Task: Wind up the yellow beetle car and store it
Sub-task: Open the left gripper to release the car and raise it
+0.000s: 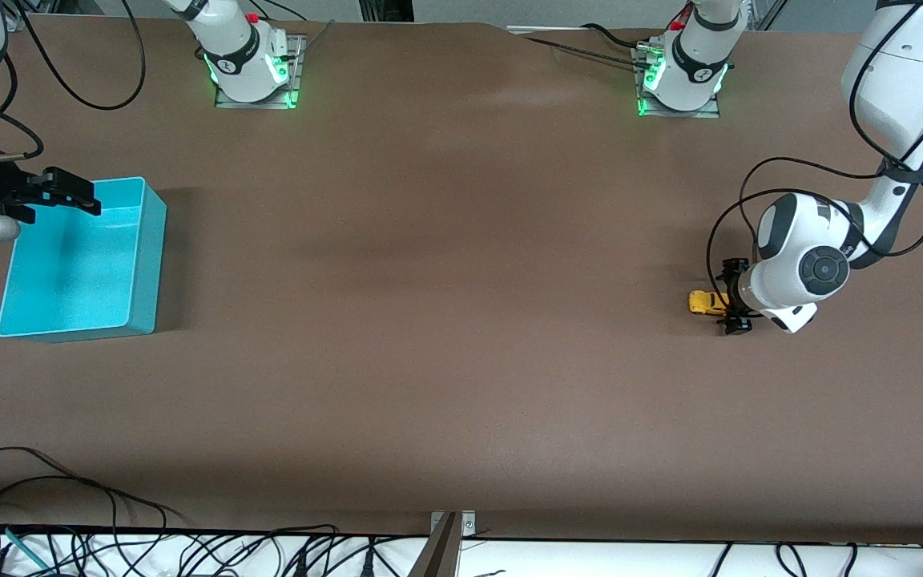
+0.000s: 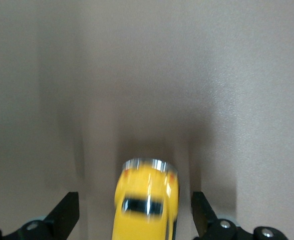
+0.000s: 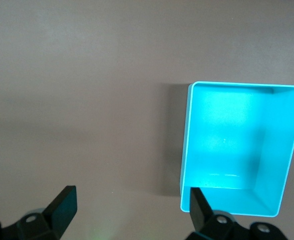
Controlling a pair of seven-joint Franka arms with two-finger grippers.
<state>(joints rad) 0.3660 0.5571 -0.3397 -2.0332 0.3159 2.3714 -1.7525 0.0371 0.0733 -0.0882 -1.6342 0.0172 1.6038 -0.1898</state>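
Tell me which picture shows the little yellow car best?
The left wrist view: the yellow car fills it, sitting between the open left gripper. The front view shows only a tiny yellow speck; the right wrist view shows none.

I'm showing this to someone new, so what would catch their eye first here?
The yellow beetle car on the brown table at the left arm's end, sitting between the open fingers of the left pincer. Then the teal bin at the right arm's end, the open right pincer over its rim.

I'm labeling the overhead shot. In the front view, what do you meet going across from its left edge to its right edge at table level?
right gripper → teal bin → yellow toy car → left gripper, open around the car's end.
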